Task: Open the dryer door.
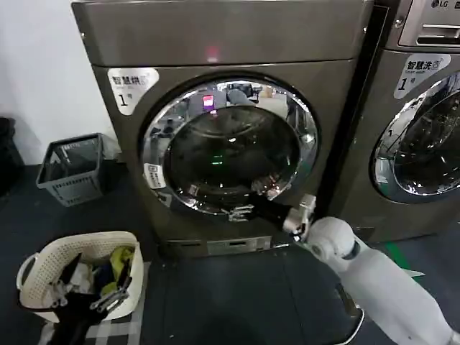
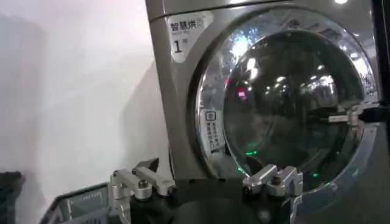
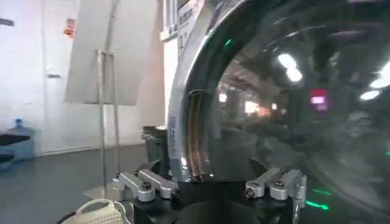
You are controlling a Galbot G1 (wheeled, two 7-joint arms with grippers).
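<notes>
The dryer (image 1: 215, 36) is a bronze-grey front loader with a white "1" sticker. Its dryer door (image 1: 230, 147) has a wide chrome rim and dark domed glass, and lies against the front. My right gripper (image 1: 253, 199) reaches in from the lower right and is open, its fingers spread over the lower right part of the chrome rim. The right wrist view has the rim's edge (image 3: 189, 134) standing between the jaws of that gripper (image 3: 210, 189). My left gripper (image 2: 207, 185) is open and hangs back to the dryer's left, facing the door (image 2: 292, 91). The right gripper (image 2: 341, 117) shows at the door's far side.
An LG-marked machine (image 1: 424, 108) stands close on the right. A grey crate (image 1: 72, 169) sits by the white wall on the left. A cream laundry basket (image 1: 79, 280) with clothes stands on the dark floor in front. A board on a stand (image 3: 103, 55) is off to the side.
</notes>
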